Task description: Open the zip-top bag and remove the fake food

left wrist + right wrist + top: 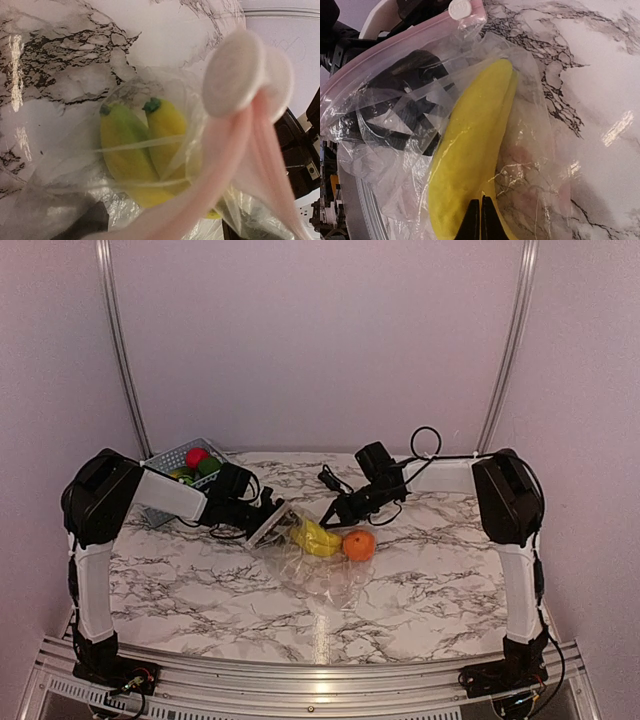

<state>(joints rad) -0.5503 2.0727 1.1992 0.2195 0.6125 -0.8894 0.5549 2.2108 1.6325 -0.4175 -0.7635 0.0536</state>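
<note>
Evidently a two-armed hold, with the bananas not yet out

From above, the zip-top bag (322, 575) lies mid-way across the marble table (200, 590). Its mouth is raised toward 10 o'clock, where the left gripper (262, 517) meets the zip strip (273, 523). That lift reads as deliberate: one edge is held up and steady so the other arm can work at the contents. The left jaws seem clamped on the strip, though their tips are not plainly shown. The right gripper (333, 514) comes in from 2 o'clock onto the bananas (315, 538). An orange (359, 544) sits at the bananas' 3 o'clock; whether film covers it I cannot tell. More fruit rests in the blue basket (170, 458) at 10 o'clock, well apart.

Only the left wrist view shows two bananas side by side under the film, and the pink strip with its white disc (235, 75) close against the lens. Only the right wrist view shows that arm's fingertips (473, 227) pressed almost together over yellow skin. Whether they nip plastic or fruit is unclear.
</note>
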